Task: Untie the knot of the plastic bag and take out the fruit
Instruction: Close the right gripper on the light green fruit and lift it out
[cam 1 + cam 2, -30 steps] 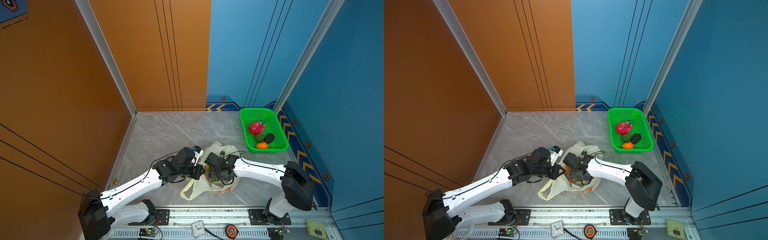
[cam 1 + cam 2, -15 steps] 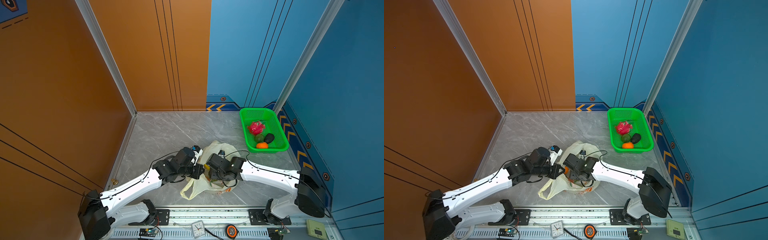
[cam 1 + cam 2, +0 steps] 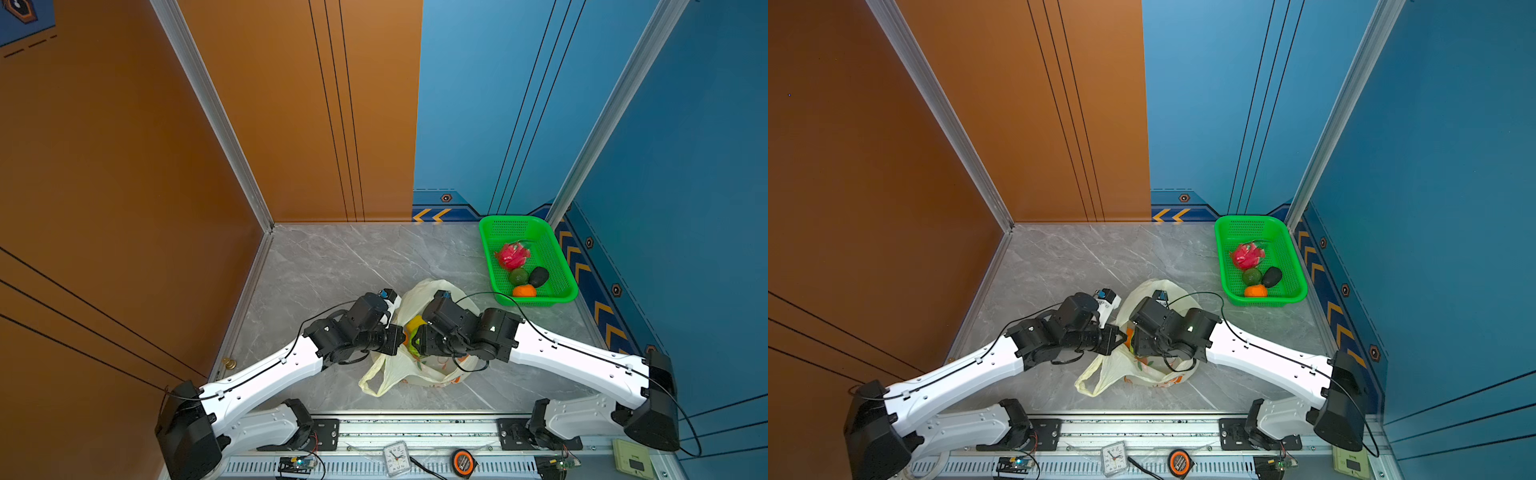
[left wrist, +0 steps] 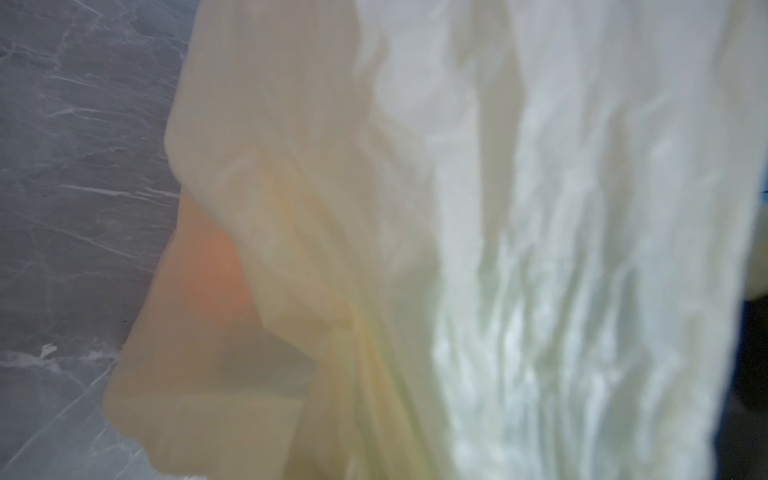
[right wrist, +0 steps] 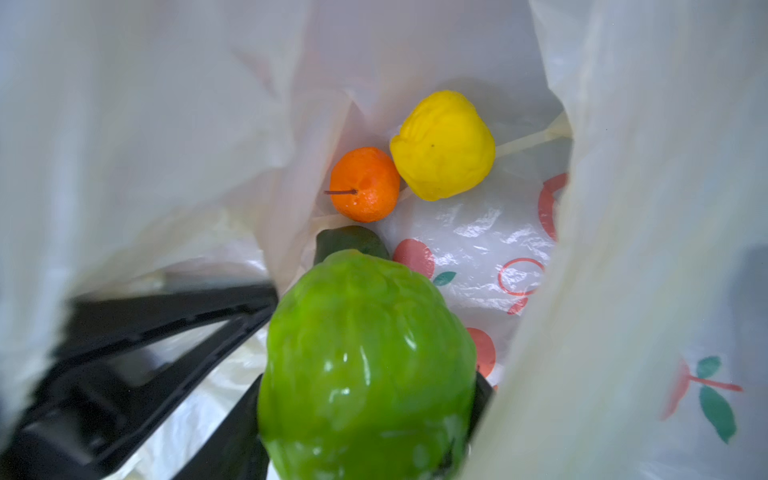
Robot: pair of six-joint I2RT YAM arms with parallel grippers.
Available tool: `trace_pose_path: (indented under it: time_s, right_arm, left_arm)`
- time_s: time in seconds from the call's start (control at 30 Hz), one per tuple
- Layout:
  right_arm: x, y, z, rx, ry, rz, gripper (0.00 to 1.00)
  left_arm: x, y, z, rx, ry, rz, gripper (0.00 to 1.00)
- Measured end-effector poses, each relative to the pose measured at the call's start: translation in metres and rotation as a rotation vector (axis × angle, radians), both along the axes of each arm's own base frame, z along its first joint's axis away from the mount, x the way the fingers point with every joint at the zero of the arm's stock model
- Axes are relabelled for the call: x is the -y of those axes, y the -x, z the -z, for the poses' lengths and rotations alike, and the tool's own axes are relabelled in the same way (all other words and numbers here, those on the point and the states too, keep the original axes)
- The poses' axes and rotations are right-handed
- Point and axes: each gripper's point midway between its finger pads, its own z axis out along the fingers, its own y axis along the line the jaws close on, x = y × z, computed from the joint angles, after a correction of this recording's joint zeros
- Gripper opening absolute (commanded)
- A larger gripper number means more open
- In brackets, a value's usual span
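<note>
The plastic bag [image 3: 419, 372] [image 3: 1138, 370] lies open on the grey floor between both arms. My left gripper [image 3: 400, 338] [image 3: 1121, 336] is shut on the plastic bag [image 4: 415, 249] at its mouth, and the plastic fills the left wrist view. My right gripper [image 5: 365, 415] [image 3: 417, 343] reaches into the bag and is shut on a bright green fruit [image 5: 365, 353]. Deeper in the bag lie an orange [image 5: 365, 185], a yellow fruit [image 5: 442, 145] and a dark green one [image 5: 351, 241]. The knot is not in view.
A green basket [image 3: 487, 253] [image 3: 1222, 249] stands at the back right with a dragon fruit [image 3: 512, 255], a green fruit [image 3: 518, 276], an avocado [image 3: 538, 276] and an orange [image 3: 523, 291]. One bag handle loop [image 3: 374, 384] trails toward the front rail, where a clock [image 3: 397, 457] and a tape measure [image 3: 462, 461] lie.
The right arm's elbow has swung out to the right and lower, while its gripper has risen with the green fruit. The left arm has not moved.
</note>
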Motion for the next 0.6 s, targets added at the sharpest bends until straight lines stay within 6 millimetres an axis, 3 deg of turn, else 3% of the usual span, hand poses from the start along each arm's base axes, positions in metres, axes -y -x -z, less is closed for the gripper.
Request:
trace_pose_path:
  time_s: [0.3,0.6]
  right_arm:
    - [0.011,-0.029,-0.069,0.063,-0.142,0.055,0.55]
    - [0.056,-0.081,-0.112,0.120,-0.210,0.176,0.55]
  left_arm:
    - [-0.002,-0.002,0.001,-0.003,-0.007,-0.007,0.05]
    - [-0.001,-0.005,0.002,-0.002,-0.013,-0.006,0.05]
